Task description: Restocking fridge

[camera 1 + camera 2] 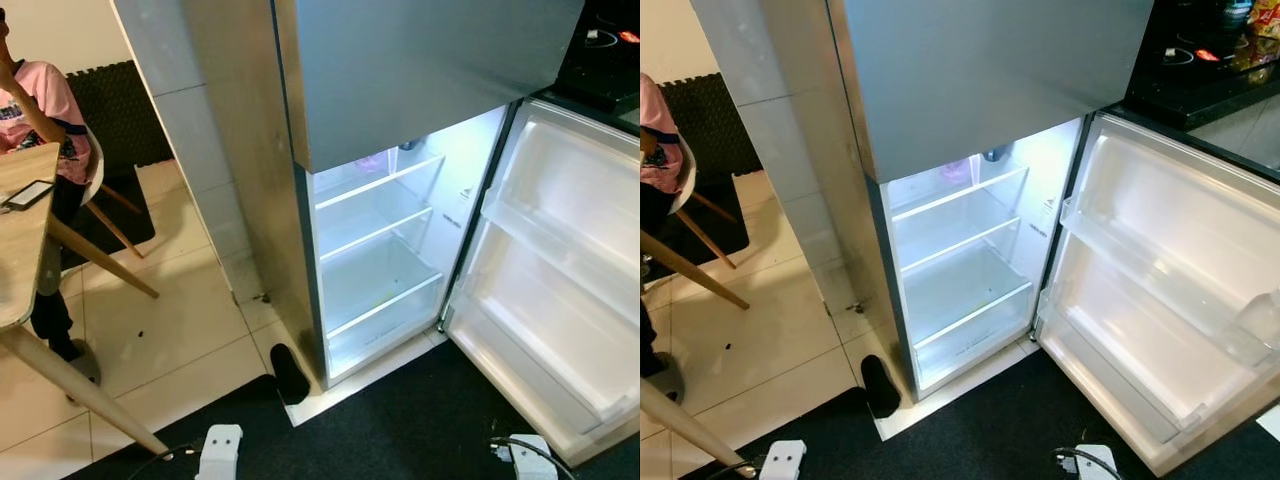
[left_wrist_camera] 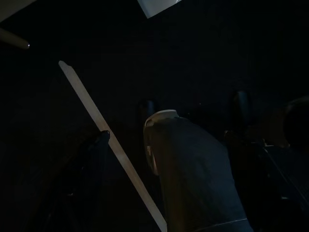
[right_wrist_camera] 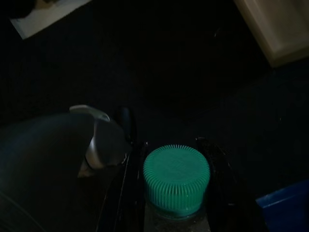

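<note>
Tiled floor point(image 1: 170, 340), two dark mats point(image 1: 420, 430): one fridge point(image 1: 390, 90), door point(image 1: 560, 270) open, three glass shelves point(image 1: 385, 305). Right pincer point(image 3: 176, 193) grasping one green-capped bottle point(image 3: 176, 179); left pincer point(image 2: 123, 159) state indiscernible.

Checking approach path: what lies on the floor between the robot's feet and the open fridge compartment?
Black mat, then a white floor strip at the fridge base, in both eye views.

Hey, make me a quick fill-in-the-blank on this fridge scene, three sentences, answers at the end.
1. The fridge door stands ____.
2. The right pincer is shut on a bottle whose cap is ____ in colour.
3. The person in the pink shirt sits at the ____ table.

Missing words: open; green; wooden
</note>
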Robot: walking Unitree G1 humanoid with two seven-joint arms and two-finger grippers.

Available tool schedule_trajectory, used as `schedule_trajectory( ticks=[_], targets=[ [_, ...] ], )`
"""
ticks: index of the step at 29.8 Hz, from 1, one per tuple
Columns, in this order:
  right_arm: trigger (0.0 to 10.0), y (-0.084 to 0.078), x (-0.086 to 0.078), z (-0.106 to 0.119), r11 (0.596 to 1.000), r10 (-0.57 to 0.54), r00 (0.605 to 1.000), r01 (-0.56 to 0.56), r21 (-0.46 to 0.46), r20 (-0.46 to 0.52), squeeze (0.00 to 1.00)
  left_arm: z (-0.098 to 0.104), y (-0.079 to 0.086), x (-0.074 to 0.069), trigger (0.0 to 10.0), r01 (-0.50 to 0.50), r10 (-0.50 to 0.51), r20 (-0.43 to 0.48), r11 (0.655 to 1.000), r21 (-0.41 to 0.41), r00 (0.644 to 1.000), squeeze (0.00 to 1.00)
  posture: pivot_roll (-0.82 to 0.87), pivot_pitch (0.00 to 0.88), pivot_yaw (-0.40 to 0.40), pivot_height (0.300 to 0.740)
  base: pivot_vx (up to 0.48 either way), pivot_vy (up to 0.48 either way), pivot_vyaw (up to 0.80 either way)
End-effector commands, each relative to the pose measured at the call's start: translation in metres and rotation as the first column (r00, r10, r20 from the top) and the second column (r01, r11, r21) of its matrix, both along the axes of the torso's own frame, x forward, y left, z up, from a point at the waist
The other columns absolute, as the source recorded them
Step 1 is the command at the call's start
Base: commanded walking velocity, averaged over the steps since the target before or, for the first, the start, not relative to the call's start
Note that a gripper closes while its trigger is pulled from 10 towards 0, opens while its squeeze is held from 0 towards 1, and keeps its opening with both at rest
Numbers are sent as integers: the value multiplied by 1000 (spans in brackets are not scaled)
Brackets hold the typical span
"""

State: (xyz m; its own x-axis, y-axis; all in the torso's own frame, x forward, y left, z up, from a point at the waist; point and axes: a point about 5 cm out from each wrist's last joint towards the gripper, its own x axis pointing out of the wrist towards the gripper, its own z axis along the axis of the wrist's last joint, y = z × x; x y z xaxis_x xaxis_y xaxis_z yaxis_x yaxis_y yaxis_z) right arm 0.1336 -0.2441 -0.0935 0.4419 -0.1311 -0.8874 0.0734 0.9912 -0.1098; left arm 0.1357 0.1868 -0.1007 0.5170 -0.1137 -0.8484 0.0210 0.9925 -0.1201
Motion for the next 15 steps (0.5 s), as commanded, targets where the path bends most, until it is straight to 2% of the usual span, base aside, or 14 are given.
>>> schedule_trajectory(
  ticks=[1, 2, 6, 10, 15],
  targets=[
    [10000, -1, 9, 3, 1000, -6, 1000, 6, -4, 20, 0, -1, -4, -1, 10000, 10, -10, -4, 1000, 2, 1000, 0, -57, 0, -3, 740, 0, 0, 0],
    [10000, 1, 16, 5, 1000, 15, 999, -15, -6, 32, 0, -1, -4, 0, 10000, 8, -8, 2, 1000, 3, 1000, 0, -58, 0, -2, 740, 0, 0, 0],
    [10000, 3, 21, 7, 1000, 27, 999, -26, -14, 36, 0, -1, -5, 0, 10000, 10, -10, 0, 1000, 4, 1000, 0, -60, 0, 5, 740, 0, 0, 0],
    [10000, 3, 22, 7, 999, 33, 999, -32, -17, 30, 0, -1, -7, -2, 10000, 25, -25, -4, 1000, 3, 1000, 0, -60, 0, 11, 740, 0, 0, -794],
    [10000, 1, 9, 3, 999, 19, 1000, -19, -27, -8, 0, -1, -4, -2, 10000, 37, -37, -3, 999, 8, 999, 0, -72, 0, 11, 740, 0, 0, -795]
  ],
)
